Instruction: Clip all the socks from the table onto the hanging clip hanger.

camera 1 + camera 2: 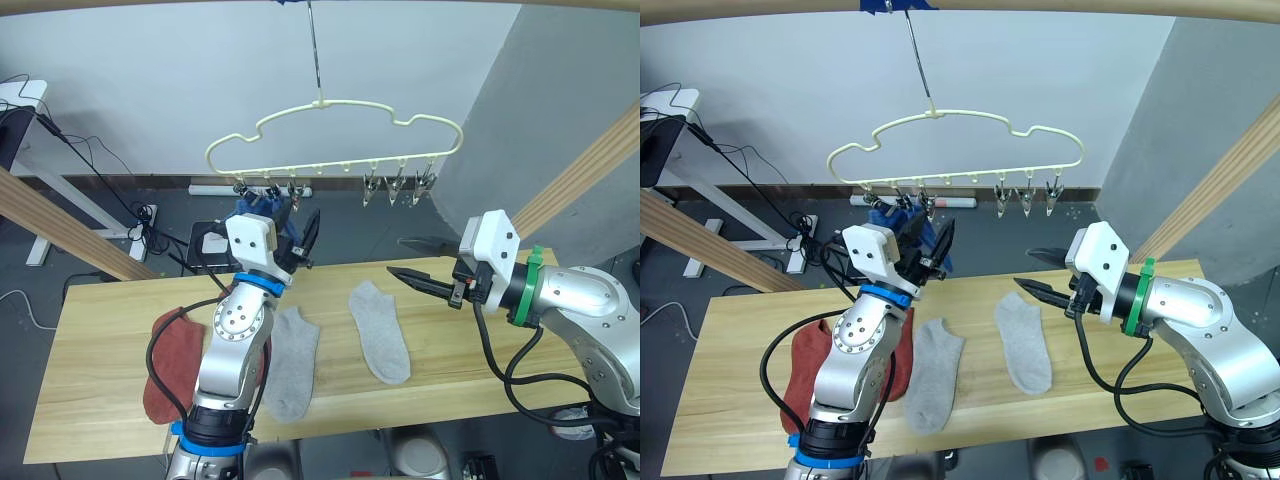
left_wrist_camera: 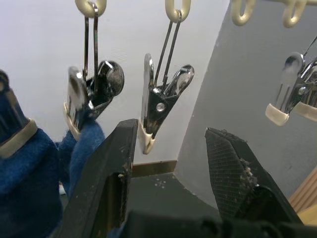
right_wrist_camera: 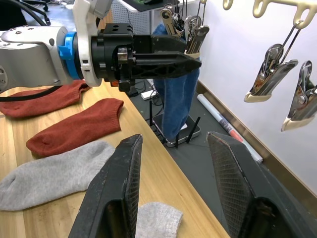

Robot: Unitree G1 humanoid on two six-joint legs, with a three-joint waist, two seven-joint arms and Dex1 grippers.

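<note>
Where clips hang: clip hanger (image 1: 335,135) long axis left-right; grey socks (image 1: 380,332) lie lengthwise near-far on table (image 1: 100,330); left claw (image 1: 300,238) part open; right claw (image 1: 408,258) part open.

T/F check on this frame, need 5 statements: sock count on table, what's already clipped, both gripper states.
1. Two grey socks lie on the table. True.
2. The blue socks lie flat on the table. False: they hang from clips on the clip hanger.
3. The left gripper is raised next to the hanging blue socks, near the clips. True.
4. The right gripper is shut on a grey sock. False: it is open and holds nothing, above the table.
5. The rust-red socks are clipped up. False: they lie on the table beside the grey ones.
</note>
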